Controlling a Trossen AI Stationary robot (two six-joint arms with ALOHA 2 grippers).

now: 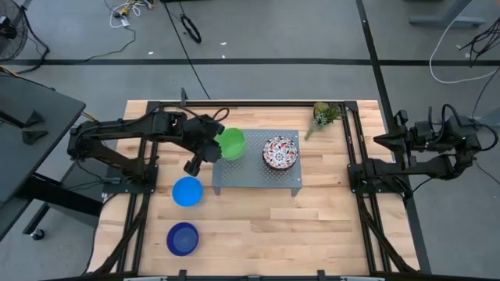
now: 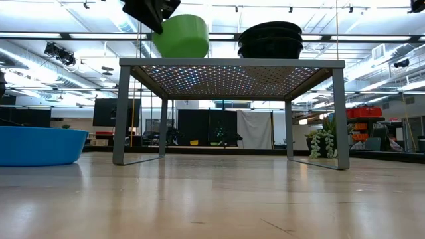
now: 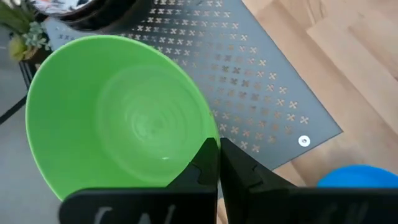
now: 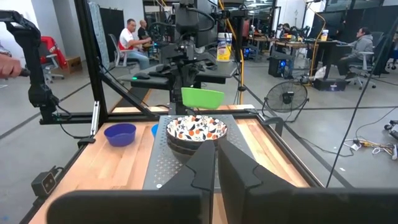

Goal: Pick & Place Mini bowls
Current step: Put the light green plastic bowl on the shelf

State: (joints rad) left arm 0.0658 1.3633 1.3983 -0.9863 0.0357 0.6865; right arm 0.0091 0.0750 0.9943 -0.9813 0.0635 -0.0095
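My left gripper (image 1: pixel 218 146) is shut on a green mini bowl (image 1: pixel 231 143) over the left part of the grey perforated stand (image 1: pixel 254 176). The low view shows the green mini bowl (image 2: pixel 180 36) right at the stand's top (image 2: pixel 232 62). A stack of white floral mini bowls (image 1: pixel 280 151) sits on the stand's right part. On the table to the left of the stand rest a light blue mini bowl (image 1: pixel 187 190) and, nearer the front edge, a dark blue mini bowl (image 1: pixel 182 239). My right gripper (image 4: pixel 216 163) is shut, holds nothing, and waits at the table's right edge. My left gripper pinches the green bowl's rim (image 3: pixel 200 144) on the side facing the table's left, one finger inside the wall and one outside. The fingers (image 3: pixel 198 171) slant down from the table's left. The bowl is tilted, its mouth turned toward the gripper. I cannot tell whether its base touches the stand.
A small potted plant (image 1: pixel 324 115) stands at the far edge, just beyond the stand's right corner. The stand's near part and the table's near right are bare wood and metal. People sit at desks in the room beyond the table (image 4: pixel 134 37).
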